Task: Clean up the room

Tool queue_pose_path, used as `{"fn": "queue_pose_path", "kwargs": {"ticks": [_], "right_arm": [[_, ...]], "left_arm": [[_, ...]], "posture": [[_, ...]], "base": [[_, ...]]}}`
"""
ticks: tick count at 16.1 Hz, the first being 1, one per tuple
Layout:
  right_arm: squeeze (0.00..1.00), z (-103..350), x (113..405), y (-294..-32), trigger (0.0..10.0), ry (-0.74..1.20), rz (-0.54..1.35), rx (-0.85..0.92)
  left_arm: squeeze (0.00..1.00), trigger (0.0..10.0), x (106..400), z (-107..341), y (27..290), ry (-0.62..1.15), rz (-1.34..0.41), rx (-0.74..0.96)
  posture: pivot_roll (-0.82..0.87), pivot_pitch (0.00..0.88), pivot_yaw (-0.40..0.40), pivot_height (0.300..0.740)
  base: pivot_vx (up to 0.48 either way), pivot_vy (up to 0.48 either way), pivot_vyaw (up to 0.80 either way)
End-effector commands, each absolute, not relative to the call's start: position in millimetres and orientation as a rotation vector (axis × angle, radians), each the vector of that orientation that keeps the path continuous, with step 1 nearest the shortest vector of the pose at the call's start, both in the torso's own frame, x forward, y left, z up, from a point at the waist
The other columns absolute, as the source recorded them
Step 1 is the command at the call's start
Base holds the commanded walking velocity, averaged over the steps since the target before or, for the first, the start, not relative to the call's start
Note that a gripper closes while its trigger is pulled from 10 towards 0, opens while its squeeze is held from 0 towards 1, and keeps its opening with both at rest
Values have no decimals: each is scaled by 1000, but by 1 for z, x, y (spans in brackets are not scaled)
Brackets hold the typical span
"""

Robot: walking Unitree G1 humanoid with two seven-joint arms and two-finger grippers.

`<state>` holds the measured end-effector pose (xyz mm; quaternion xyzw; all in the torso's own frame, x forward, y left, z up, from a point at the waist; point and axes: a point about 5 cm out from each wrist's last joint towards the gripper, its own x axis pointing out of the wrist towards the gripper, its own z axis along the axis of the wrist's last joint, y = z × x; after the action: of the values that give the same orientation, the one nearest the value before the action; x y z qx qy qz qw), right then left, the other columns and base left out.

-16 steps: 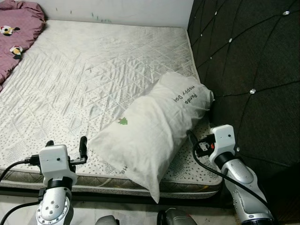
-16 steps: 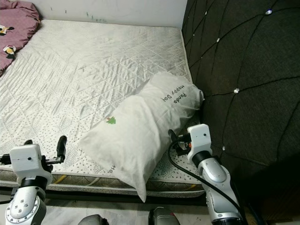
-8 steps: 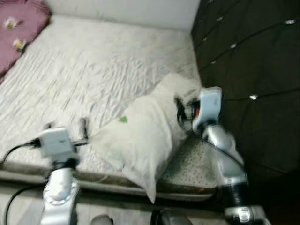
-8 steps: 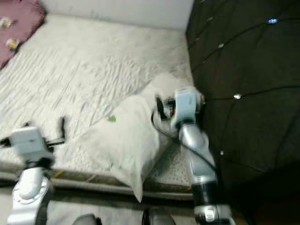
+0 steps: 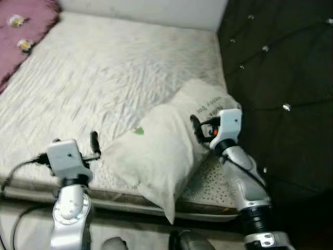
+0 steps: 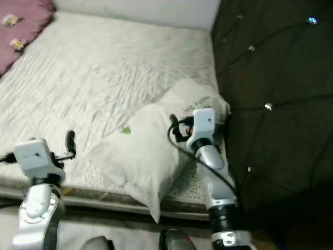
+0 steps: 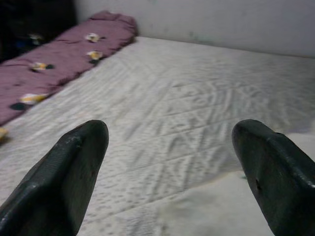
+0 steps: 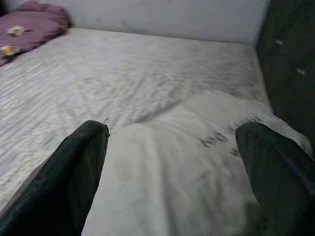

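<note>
One white pillow lies on one bare quilted mattress, and one purple blanket with small flower prints is bunched at the far corner on my left. I have two grippers in view.

The pillow is long and plump. Its long axis runs diagonally: one end points toward the dark tufted headboard on my right, the other toward the near edge of the mattress, where a corner hangs over the side. Black lettering is printed near the headboard end, too blurred to read, and a small green mark sits near the middle.

My right gripper is raised over the headboard end of the pillow, its two black fingers spread wide apart with nothing between them; the pillow lies directly ahead of and below them. Whether they touch the fabric I cannot tell.

My left gripper hovers over the near edge of the mattress, beside the pillow's lower end, its fingers likewise spread wide and empty. The pillow's edge lies just to the right of it.

The mattress is white with diamond stitching and small dots. A pale wall runs along its far side. The headboard is black, padded, with shiny buttons.
</note>
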<state>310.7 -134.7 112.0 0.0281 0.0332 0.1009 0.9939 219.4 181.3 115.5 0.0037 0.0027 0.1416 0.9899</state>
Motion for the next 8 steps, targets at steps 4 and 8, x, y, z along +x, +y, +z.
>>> {"fn": "queue_pose_path", "kwargs": {"ticks": [4, 8], "right_arm": [[0, 109, 312, -143, 10000, 91, 167, 66], [0, 108, 312, -143, 10000, 96, 155, 61]], "left_arm": [[0, 10000, 222, 121, 178, -5, 256, 4], [0, 10000, 221, 121, 175, 9, 223, -11]], "posture": [[24, 81, -60, 740], [25, 86, -60, 740]], "base": [[0, 0, -800], [0, 0, -800]]}}
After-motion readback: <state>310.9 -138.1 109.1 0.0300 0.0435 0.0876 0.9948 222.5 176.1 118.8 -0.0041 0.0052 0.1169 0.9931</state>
